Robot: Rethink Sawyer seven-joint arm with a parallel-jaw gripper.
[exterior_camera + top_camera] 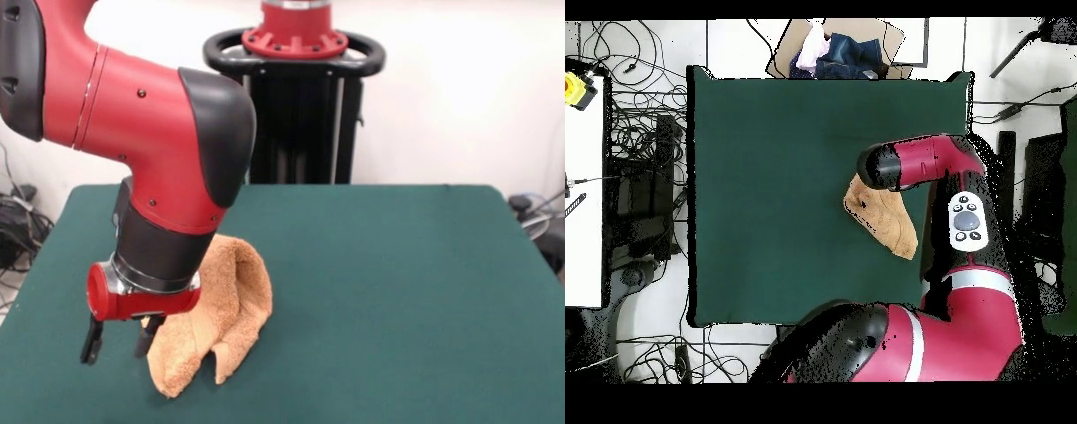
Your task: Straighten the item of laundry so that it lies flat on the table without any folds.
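Nearest the front camera: the towel's lower corners, hanging in loose folds down to the green table, and the gripper just beside them. The two dark fingers stand apart with nothing between them — open, holding nothing, tips close above the felt. The towel is bunched into a humped heap, not flat; one fold runs down its middle and a flap curls under at the bottom edge. In the front view the cloth lies immediately to the right of the gripper and partly behind the wrist, close enough that I cannot tell whether the nearer finger touches it. From overhead the towel shows as a rough wedge, long axis running diagonally from the black elbow cover down toward the table's right edge, sitting in the right half of the top. Judgement: straightening is not done; the next grasp needs a free corner, and the nearest one hangs just beside the fingers.
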